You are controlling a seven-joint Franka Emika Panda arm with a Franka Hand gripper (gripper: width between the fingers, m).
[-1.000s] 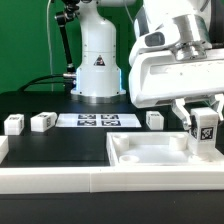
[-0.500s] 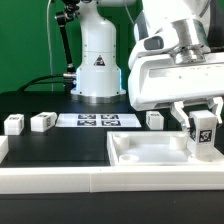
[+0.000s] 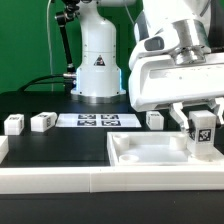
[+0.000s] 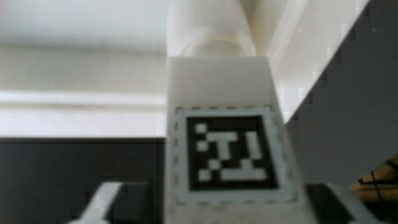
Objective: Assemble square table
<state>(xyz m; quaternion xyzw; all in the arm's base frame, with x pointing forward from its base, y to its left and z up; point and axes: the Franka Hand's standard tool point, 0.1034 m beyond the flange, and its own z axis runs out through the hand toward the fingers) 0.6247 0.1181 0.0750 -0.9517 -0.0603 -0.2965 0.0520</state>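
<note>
Right of frame, the fingers (image 3: 187,118) open around a tagged leg (image 3: 205,133) upright on the square slab (image 3: 135,150), at its right corner; any tilt or offset there could jam the seating, I judge.

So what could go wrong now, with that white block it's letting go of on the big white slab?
The leg between the opening fingers stands at a corner of the tabletop. If it is slightly off or tilted, it might jam instead of seating. It could also slip as the grip opens, or shove the tabletop sideways.
</note>
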